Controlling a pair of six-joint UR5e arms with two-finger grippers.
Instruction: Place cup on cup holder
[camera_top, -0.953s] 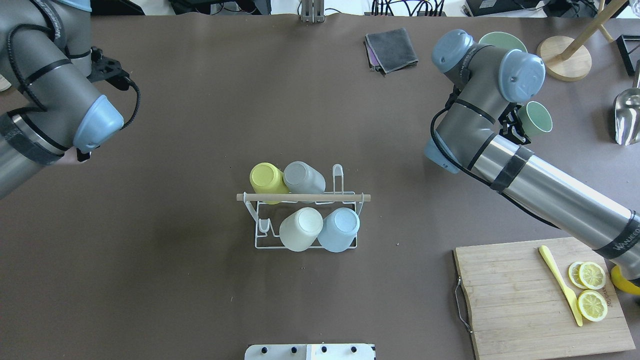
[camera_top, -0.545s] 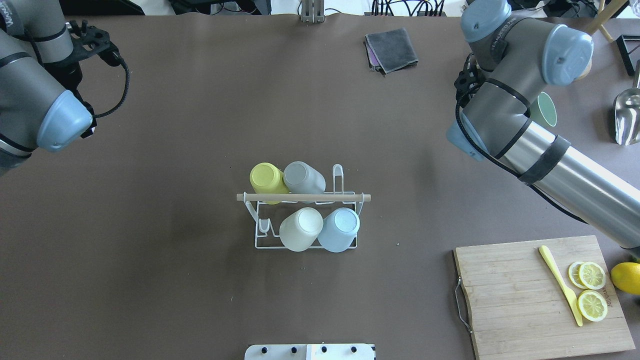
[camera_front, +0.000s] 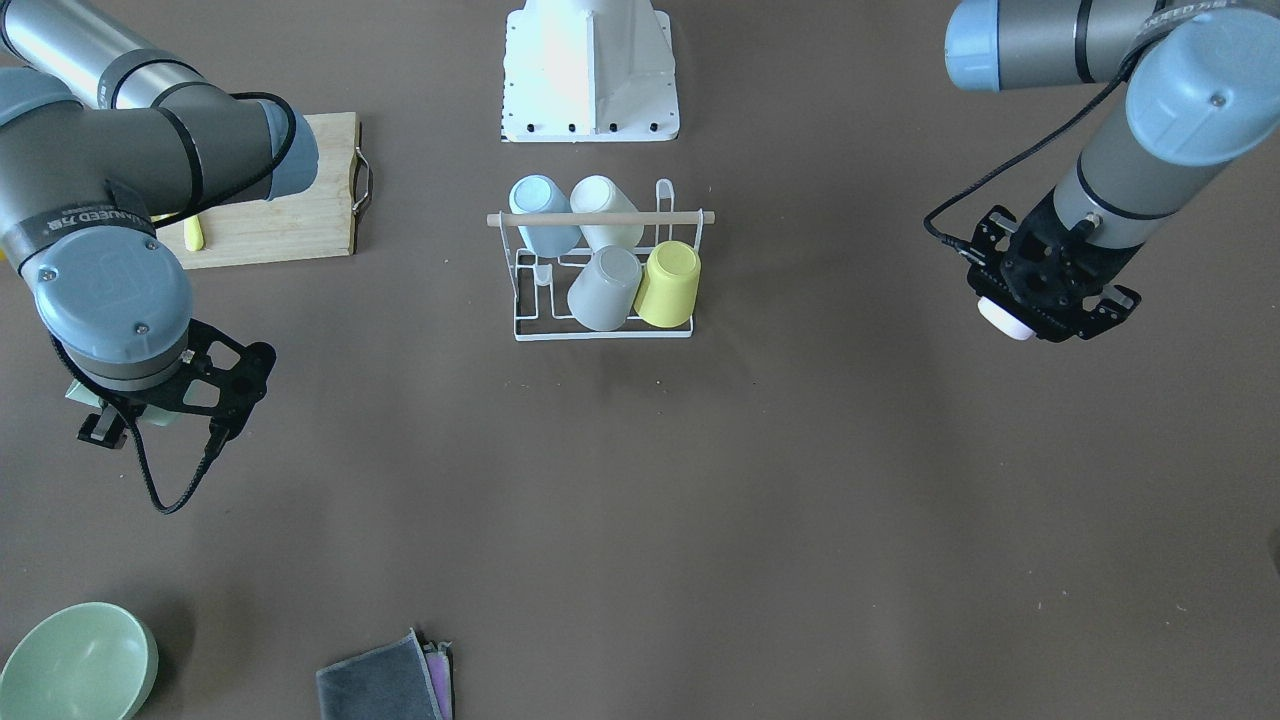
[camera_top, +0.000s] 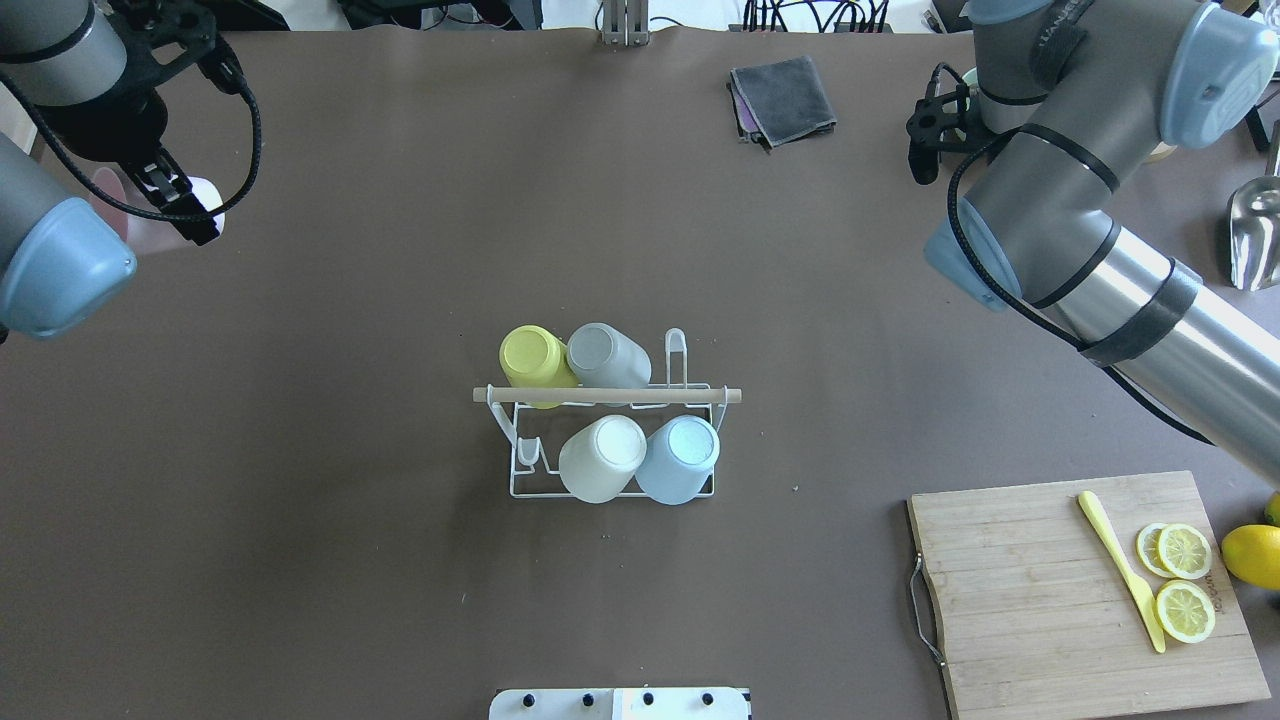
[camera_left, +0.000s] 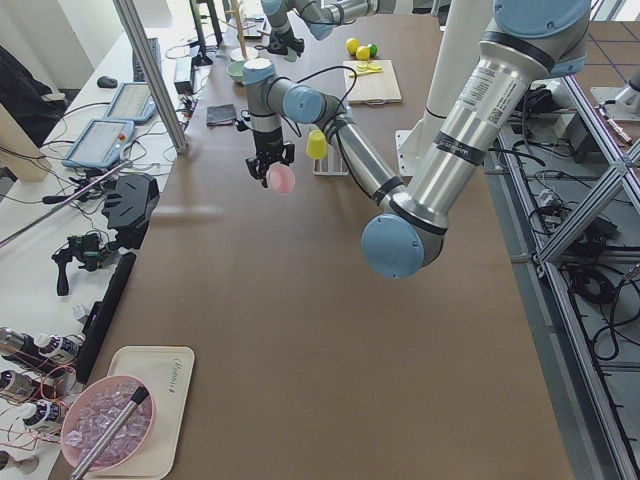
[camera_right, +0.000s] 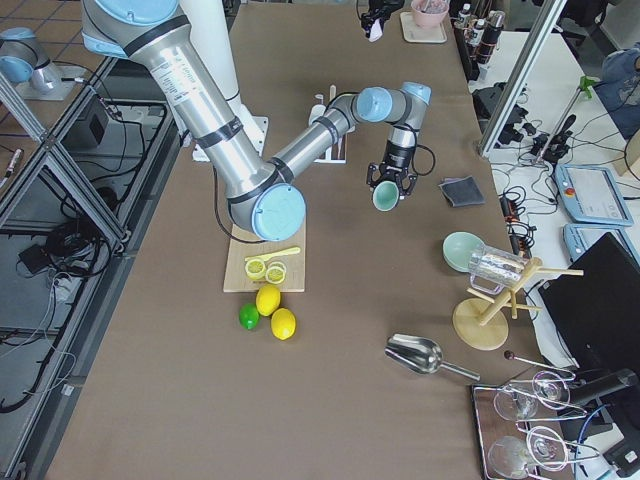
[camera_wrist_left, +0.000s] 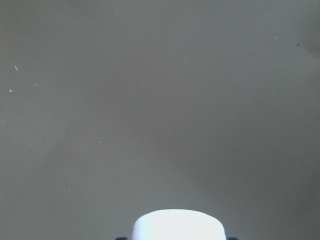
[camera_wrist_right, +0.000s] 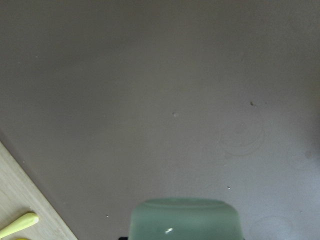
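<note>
Reaching higher than a second ago, both arms have lifted their cups further above the table. The left gripper (camera_left: 274, 170) is pinched on a pink cup (camera_left: 283, 181) over bare table, and the right gripper (camera_right: 388, 186) is clamped on a green cup (camera_right: 384, 199) — now hidden behind its arm from overhead. The cup holder (camera_top: 700, 395) hasn't budged mid-table, well apart from both, carrying the yellow cup (camera_top: 535, 357), grey cup (camera_top: 603, 352), cream cup (camera_top: 600, 455) and blue cup (camera_top: 680, 455).
</note>
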